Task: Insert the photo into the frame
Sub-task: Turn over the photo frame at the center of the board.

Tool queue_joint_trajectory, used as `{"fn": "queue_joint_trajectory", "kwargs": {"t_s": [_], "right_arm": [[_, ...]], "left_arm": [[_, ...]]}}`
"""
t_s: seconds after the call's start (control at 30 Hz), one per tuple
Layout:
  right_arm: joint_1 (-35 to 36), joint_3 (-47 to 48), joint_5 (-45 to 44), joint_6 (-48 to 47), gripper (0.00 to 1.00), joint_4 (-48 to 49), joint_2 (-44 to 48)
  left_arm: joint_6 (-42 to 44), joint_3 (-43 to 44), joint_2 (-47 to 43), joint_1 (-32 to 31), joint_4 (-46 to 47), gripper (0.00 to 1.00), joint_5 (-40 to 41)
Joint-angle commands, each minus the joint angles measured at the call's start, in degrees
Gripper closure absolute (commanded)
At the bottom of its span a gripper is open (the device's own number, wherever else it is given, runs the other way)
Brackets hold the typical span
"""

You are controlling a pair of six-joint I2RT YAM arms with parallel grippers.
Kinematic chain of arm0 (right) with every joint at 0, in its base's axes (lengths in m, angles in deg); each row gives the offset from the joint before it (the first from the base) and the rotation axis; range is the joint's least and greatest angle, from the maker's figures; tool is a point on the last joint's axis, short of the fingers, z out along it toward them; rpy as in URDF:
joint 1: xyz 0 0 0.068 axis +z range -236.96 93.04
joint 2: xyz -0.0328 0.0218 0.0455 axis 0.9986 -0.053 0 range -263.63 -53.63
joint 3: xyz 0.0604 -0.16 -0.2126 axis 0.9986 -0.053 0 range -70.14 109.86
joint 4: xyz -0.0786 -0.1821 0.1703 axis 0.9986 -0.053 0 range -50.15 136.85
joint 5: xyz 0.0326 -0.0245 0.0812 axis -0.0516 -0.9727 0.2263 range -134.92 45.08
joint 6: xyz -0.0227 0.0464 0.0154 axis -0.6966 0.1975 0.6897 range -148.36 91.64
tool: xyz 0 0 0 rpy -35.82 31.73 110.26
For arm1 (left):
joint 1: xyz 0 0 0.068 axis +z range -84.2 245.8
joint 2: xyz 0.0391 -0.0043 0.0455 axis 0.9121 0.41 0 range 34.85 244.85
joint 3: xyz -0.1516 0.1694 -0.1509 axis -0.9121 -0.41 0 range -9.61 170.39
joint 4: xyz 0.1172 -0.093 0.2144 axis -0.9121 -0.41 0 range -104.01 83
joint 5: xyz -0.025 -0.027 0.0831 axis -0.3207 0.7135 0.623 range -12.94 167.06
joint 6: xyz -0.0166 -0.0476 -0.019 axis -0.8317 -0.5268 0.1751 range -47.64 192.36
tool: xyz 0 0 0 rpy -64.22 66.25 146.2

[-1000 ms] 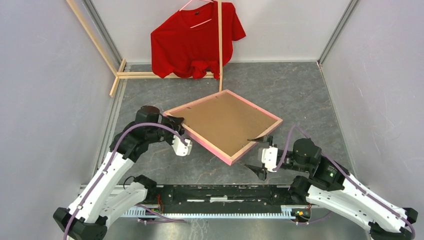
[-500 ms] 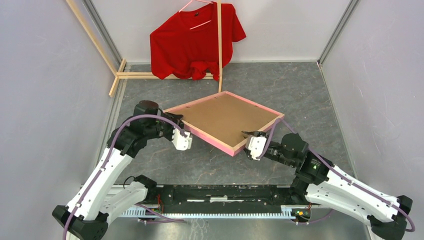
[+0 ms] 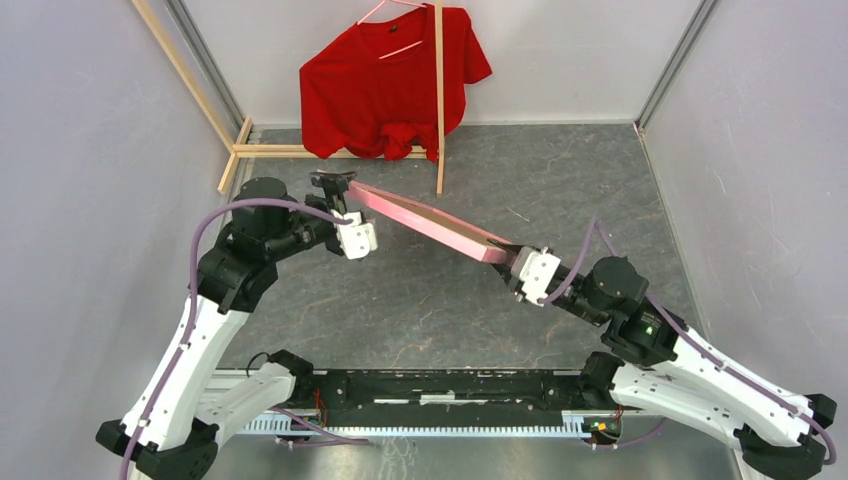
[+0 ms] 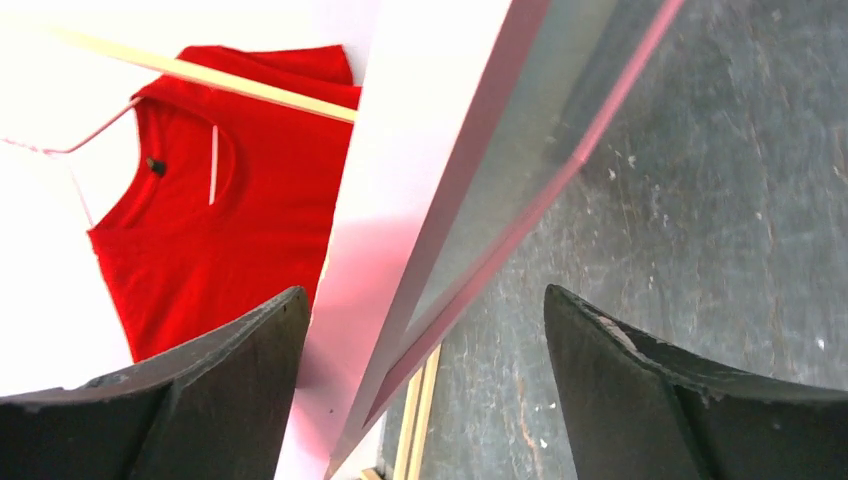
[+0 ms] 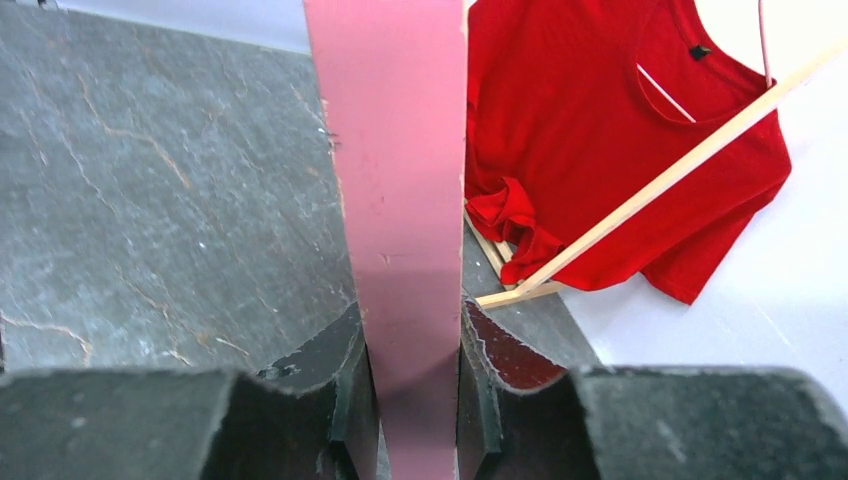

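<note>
Above the middle of the grey table [image 3: 600, 180], the frame [image 3: 425, 220] hangs clear of the surface. It is turned almost edge-on to the overhead camera and spans from the left gripper [image 3: 332, 182] at its far corner to the right gripper [image 3: 505, 258] at its near corner. The right gripper is clamped on the pink rail, with both fingers [image 5: 345, 385] pressed against it. On the left gripper the fingers [image 4: 200, 390] stand well apart with the frame's corner passing between them; whether they bear on it cannot be told. The photo is not found in any view. As a holder, the frame shows only a grey, glossy face inside its pink lip, and what sits within cannot be established. By my assessment the frame is stiff, thin and light for its spread, so it should carry without sagging but may swing about a single grip. The painted rails look smooth and could slip, and the glossy face, if glazing, is breakable. Hold is best taken on the rails at opposite corners, never on the face. A red T-shirt [image 3: 390, 80] on a wooden-stick rack [image 3: 440, 110] stands well apart at the far edge.
</note>
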Motion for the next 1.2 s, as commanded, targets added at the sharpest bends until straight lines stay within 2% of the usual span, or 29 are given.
{"fn": "queue_joint_trajectory", "kwargs": {"t_s": [0.0, 0.07, 0.2, 0.4, 0.53, 0.63, 0.83, 1.0, 1.17], "right_arm": [[-0.27, 10.55, -2.61, 12.56, 1.00, 3.74, -2.81], [-0.31, 13.81, -2.66, 15.25, 1.00, 1.54, -5.21], [-0.33, 20.27, -5.33, 21.23, 1.00, -2.18, -10.05], [-0.36, 26.60, -11.04, 28.83, 1.00, -6.79, -16.39], [-0.82, 28.31, -16.66, 36.59, 1.00, -9.12, -19.79], [-3.39, 31.61, -16.58, 42.58, 1.00, -11.68, -23.65], [-12.89, 33.12, -9.25, 53.24, 1.00, -11.06, -28.69], [-24.67, 31.94, 2.10, 60.79, 1.00, -8.44, -32.52], [-28.42, 26.36, 10.98, 66.41, 1.00, -4.26, -35.47]], "left_arm": [[-14.70, 4.26, 0.08, 0.32, 8.01, 0.05, 2.70], [-19.45, 7.44, 1.69, 0.40, 10.31, 0.00, 4.80], [-31.14, 15.09, 5.93, 1.03, 12.45, 0.00, 10.61], [-40.43, 25.13, 12.81, 3.65, 5.34, 0.00, 13.59], [-42.50, 30.93, 18.18, 4.83, -2.76, 0.00, 14.35], [-43.12, 33.64, 22.11, 5.79, -7.88, 0.00, 14.53], [-42.64, 31.00, 23.67, 8.29, -10.35, 0.00, 12.80], [-41.43, 25.95, 23.70, 9.75, -11.08, 0.00, 10.73], [-41.34, 21.80, 23.50, 10.55, -11.22, 0.00, 7.86]]}}
